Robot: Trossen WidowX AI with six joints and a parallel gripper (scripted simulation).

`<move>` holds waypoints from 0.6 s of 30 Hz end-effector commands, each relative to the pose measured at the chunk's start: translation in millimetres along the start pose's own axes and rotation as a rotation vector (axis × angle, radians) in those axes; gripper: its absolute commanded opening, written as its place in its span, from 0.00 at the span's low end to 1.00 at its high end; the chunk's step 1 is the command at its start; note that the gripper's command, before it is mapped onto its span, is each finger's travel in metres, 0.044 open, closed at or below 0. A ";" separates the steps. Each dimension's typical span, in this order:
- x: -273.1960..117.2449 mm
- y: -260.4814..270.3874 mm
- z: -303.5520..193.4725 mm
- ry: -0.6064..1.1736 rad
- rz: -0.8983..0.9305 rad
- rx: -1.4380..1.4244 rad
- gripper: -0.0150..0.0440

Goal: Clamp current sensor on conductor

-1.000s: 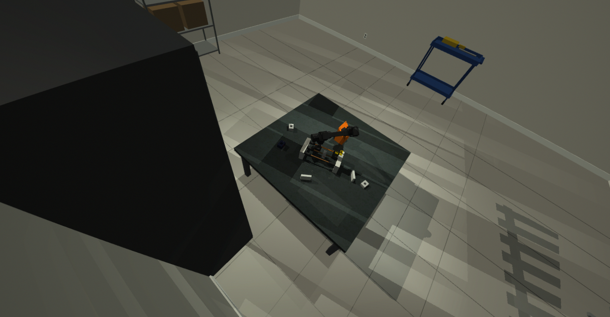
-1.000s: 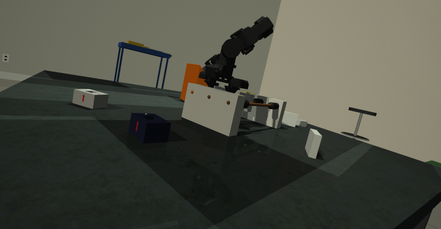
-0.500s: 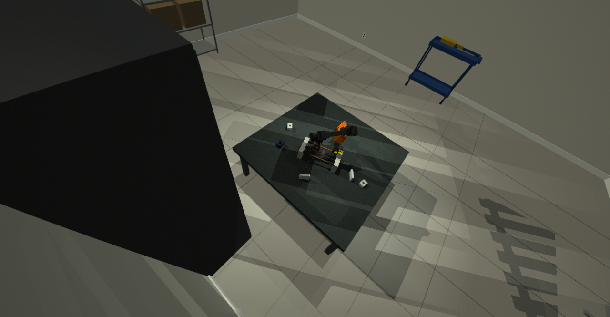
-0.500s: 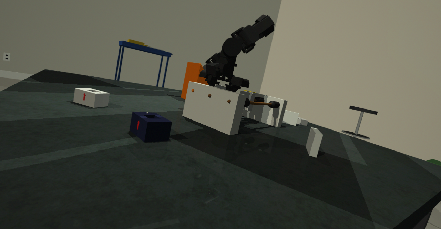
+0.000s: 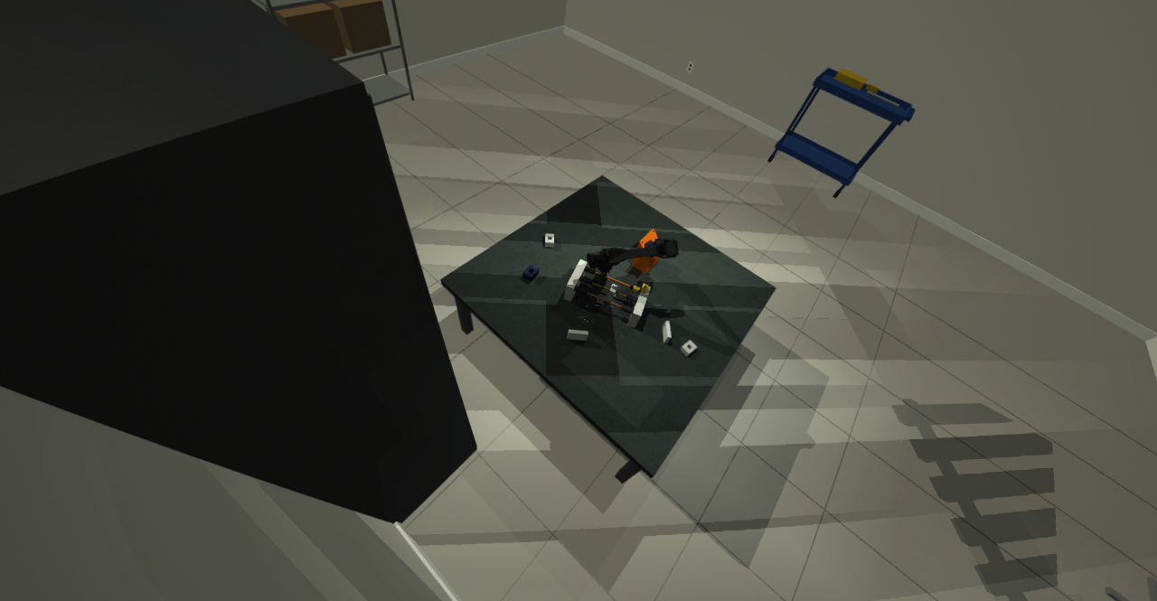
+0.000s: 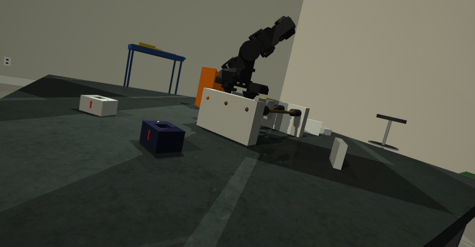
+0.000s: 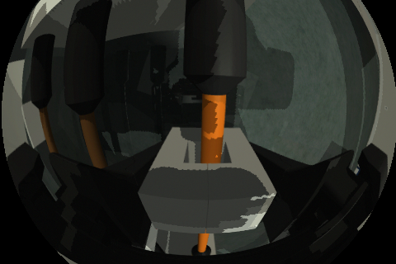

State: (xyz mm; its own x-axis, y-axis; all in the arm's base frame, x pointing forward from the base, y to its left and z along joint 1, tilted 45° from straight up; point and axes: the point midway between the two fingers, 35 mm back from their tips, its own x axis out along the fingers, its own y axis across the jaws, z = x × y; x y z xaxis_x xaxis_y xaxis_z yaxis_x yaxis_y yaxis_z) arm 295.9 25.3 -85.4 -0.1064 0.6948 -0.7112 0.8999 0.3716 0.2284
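The light grey current sensor (image 7: 208,183) is round the orange conductor (image 7: 214,120) on the right in the wrist view. Its two halves meet at a thin seam with no visible gap on the near face; whether it is latched cannot be told. My gripper (image 7: 205,148) is shut on the sensor, with one dark finger on each side. Two other conductors (image 7: 92,140) (image 7: 48,129) are to the left. The white end panels (image 5: 577,280) (image 6: 225,119) carry the conductors. In the exterior view the near panel hides the fingers and sensor. The sensor's arrow and the LOAD marking cannot be made out.
Black sleeves (image 7: 215,35) (image 7: 86,54) cover the conductors' far ends. A navy block (image 5: 531,272) (image 6: 170,141) and a white block (image 5: 549,239) (image 6: 109,108) stand beyond one panel. White plates (image 5: 578,334) (image 5: 666,332) and another white block (image 5: 688,347) are nearby.
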 end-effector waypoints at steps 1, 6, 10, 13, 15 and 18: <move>-0.1 0.0 0.0 0.000 0.000 0.000 0.60; -0.1 0.0 0.0 0.000 0.000 0.000 0.55; -0.1 0.0 0.0 0.000 0.000 0.000 0.50; -0.1 0.0 0.0 0.000 0.000 0.000 0.47; -0.3 0.0 0.0 0.000 0.000 0.000 0.41; -2.1 0.0 0.0 -0.002 0.003 -0.001 0.28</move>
State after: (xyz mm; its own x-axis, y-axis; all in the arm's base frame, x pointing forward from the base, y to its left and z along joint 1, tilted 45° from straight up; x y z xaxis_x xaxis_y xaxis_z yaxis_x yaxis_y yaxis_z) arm 295.9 25.3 -85.3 -0.1061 0.6948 -0.7114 0.8998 0.3716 0.2287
